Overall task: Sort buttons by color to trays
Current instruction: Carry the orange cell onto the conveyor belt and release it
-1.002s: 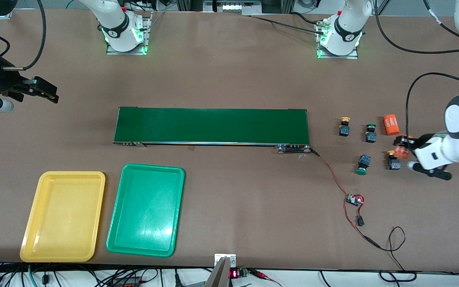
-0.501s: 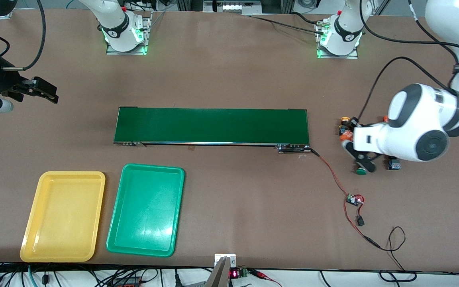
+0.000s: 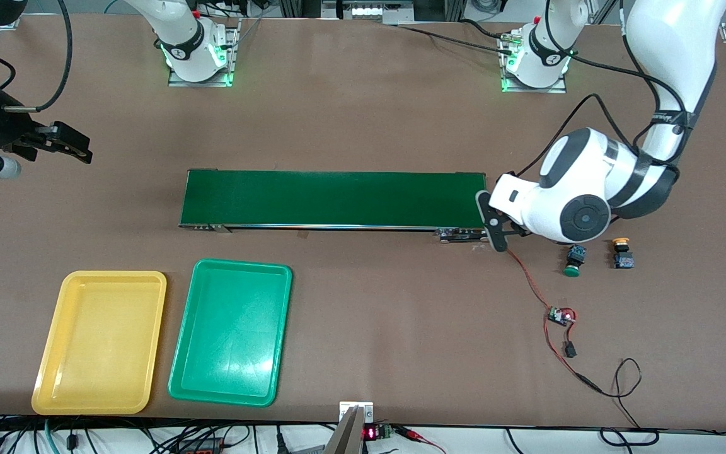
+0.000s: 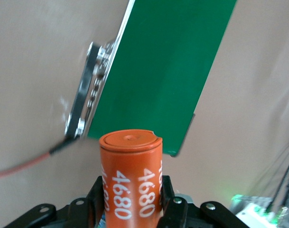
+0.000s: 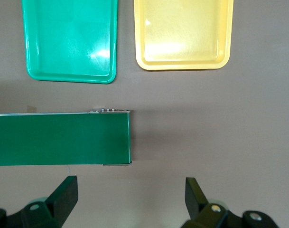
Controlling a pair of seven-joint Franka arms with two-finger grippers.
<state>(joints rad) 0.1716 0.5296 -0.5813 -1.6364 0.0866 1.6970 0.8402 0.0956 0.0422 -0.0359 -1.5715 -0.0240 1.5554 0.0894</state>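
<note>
Both trays (image 3: 99, 340) lie bare; left claw (image 4: 132, 202) grips an orange cylinder (image 4: 131, 175) over the belt (image 3: 334, 198); right claw (image 5: 130, 199) waits agape.

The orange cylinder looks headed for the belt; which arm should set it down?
Left, probably: its pincer already grips the orange cylinder by the belt. The right pincer waits, open.

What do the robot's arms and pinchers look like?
Both are glossy white arms with dark grey round joints, and green lights glow at their bases. The left arm has black cables looping along it and a black left gripper. The right gripper is black too, on a silver and black wrist.
</note>
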